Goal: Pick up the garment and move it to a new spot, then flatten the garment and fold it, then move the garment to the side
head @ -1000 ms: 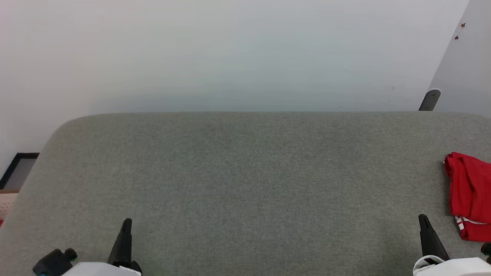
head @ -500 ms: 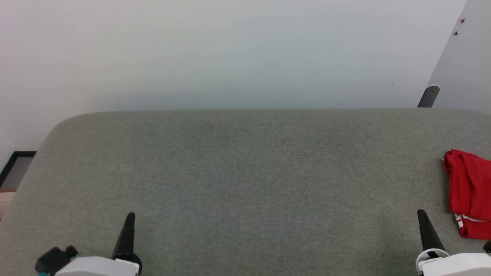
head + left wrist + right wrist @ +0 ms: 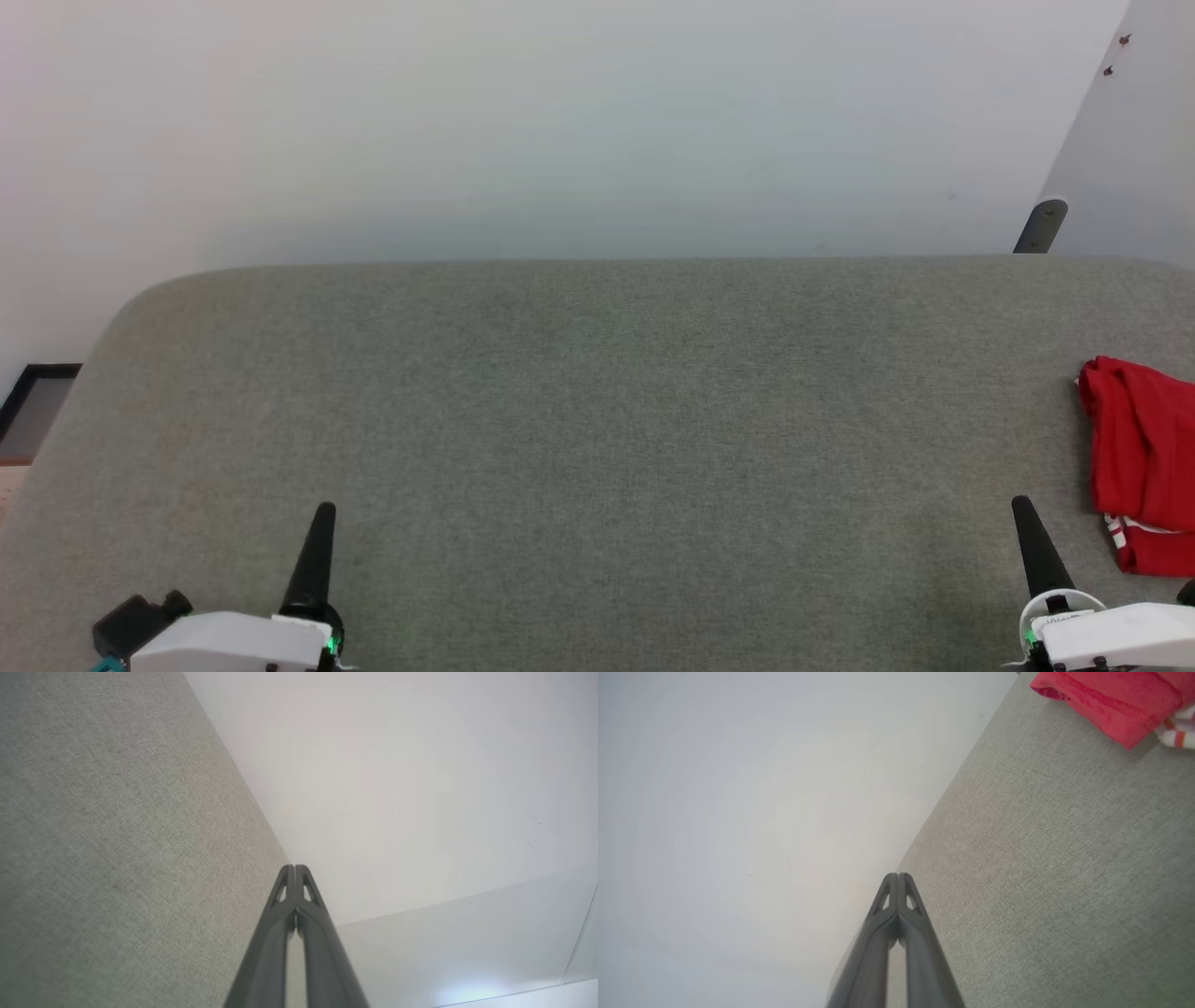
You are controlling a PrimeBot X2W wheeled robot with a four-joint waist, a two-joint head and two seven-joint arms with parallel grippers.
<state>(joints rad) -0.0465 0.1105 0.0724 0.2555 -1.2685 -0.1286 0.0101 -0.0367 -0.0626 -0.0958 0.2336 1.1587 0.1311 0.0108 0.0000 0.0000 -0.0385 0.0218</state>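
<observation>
Red garment (image 3: 1144,462) lies folded at the grey couch's (image 3: 597,420) right edge, just beside the right gripper (image 3: 1022,509). Left gripper (image 3: 324,511) hovers well apart; both have fingers pressed together, holding nothing.

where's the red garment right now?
In the head view the garment lies on the grey fabric surface at the picture's right edge, partly cut off. It sits just right of the right pincer, which is not touching it.
</observation>
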